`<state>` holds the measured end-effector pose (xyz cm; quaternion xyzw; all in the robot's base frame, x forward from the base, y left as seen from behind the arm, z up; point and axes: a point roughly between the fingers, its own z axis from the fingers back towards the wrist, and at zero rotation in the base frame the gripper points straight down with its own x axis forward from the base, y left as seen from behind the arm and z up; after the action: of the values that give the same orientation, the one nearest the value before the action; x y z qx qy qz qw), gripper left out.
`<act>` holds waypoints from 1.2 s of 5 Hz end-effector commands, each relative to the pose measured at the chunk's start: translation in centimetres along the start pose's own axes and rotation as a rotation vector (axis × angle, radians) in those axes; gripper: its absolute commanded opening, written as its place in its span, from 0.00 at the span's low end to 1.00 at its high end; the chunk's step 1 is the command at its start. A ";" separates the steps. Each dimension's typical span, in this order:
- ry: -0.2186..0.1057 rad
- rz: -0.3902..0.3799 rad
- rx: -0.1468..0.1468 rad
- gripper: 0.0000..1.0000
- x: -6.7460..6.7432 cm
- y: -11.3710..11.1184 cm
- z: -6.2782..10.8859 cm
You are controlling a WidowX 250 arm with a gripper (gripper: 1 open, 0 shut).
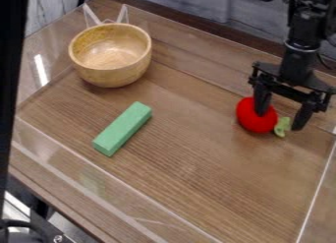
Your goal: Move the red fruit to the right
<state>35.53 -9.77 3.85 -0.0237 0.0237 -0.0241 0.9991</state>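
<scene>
The red fruit [253,115], a small matte strawberry with a yellow-green cap [280,127] pointing right, lies on the wooden table at the right. My gripper [286,106] hangs straight down over it from the black arm. Its black fingers [261,94] are spread wide, one by the fruit's left top and the other past the cap, so the jaws stand open around the fruit's upper part. Nothing is gripped between them.
A wooden bowl [110,53] stands at the back left. A flat green block [122,127] lies left of centre. Clear acrylic walls [315,203] rim the table on all sides, close to the fruit's right.
</scene>
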 end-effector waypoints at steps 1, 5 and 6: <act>-0.068 -0.007 0.000 1.00 1.8 1.1 1.1; -0.076 0.012 0.005 1.00 1.5 2.6 -0.8; -0.076 0.040 0.007 1.00 1.4 2.7 -0.9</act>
<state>36.90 -8.71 2.47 -0.0245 -0.0104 -0.0225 0.9994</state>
